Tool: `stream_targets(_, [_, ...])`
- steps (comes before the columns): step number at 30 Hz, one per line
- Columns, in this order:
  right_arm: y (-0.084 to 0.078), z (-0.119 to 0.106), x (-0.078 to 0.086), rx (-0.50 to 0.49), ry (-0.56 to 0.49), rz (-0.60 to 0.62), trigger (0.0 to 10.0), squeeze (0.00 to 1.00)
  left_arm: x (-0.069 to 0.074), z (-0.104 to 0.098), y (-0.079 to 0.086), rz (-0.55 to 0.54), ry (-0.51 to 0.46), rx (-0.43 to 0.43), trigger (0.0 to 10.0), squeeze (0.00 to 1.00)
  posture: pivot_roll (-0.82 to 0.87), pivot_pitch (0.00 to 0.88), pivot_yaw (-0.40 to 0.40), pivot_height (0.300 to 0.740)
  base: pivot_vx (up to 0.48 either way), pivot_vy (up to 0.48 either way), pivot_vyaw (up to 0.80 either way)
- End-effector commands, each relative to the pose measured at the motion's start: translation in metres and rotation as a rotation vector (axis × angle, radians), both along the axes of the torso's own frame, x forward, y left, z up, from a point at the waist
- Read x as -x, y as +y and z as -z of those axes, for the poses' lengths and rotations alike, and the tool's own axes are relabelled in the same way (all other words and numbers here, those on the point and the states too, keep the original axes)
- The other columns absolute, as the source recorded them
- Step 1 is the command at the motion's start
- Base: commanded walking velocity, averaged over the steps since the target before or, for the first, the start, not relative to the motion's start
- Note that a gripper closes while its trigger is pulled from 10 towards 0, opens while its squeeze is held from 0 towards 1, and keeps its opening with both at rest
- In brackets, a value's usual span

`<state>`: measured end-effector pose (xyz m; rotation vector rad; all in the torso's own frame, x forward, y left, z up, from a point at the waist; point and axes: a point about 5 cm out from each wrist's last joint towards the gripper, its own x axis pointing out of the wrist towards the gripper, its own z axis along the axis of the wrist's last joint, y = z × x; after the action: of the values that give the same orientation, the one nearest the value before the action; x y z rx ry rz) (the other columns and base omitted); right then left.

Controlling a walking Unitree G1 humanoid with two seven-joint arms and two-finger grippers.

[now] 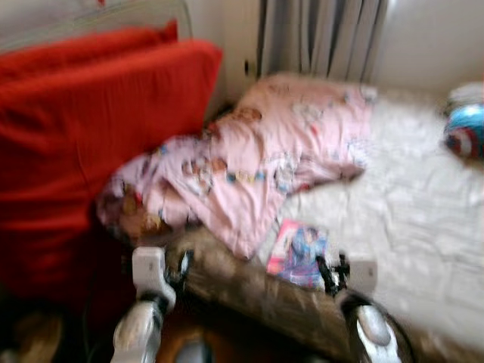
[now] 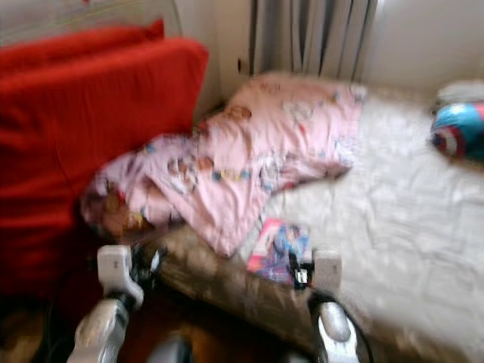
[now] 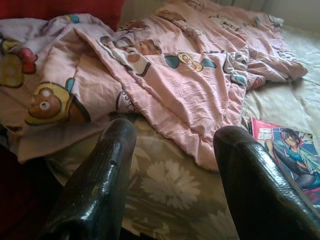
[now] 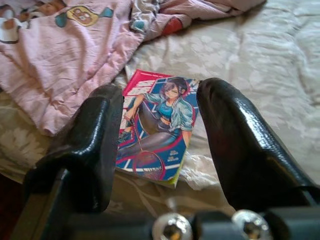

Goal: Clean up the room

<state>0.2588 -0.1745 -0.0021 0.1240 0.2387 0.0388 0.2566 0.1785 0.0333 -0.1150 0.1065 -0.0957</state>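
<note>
Red cushion [image 1: 83, 128] stands at far left, against the bed's edge. Left gripper [image 3: 175, 165] hovers low at the bed's near edge, fingers spread, nothing between them, pointed at the crumpled pink cartoon-print blanket [image 1: 257, 159]. Blanket lies heaped across the white floral bedspread [image 1: 408, 219]. Comic book [image 4: 157, 130] lies flat just beside the blanket's near corner. Right gripper [image 4: 160, 145] hangs just short of it, fingers spread, not touching. Blue-red ball [image 1: 465, 128] sits far right.

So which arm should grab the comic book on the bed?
Probably the right. The right gripper is open with the comic book lying straight ahead between its fingers. The left gripper faces the pink blanket, with the book off to its side.
</note>
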Motion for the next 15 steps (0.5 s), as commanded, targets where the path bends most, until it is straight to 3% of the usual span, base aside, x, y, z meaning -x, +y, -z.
stream_targets(1, [-0.0042,-0.0019,-0.0011,-0.003,-0.008,0.024,10.0,0.0,-0.0014,-0.0012,-0.0025,0.011,-0.005,0.004,10.0,0.0,-0.01,0.016,-0.018,0.651,0.0,0.0,0.0])
stream_targets(7, [-0.0068,-0.0029,-0.0022,0.006,-0.011,0.042,10.0,0.0,-0.001,-0.0007,-0.0036,0.014,-0.003,0.008,10.0,0.0,-0.01,0.009,-0.02,0.651,0.0,0.0,0.0])
stream_targets(15, [-0.0108,-0.005,-0.0044,0.008,-0.019,0.071,10.0,0.0,-0.0017,-0.0012,-0.0042,0.014,-0.008,0.011,10.0,0.0,-0.01,0.001,-0.022,0.651,0.276,0.0,0.0])
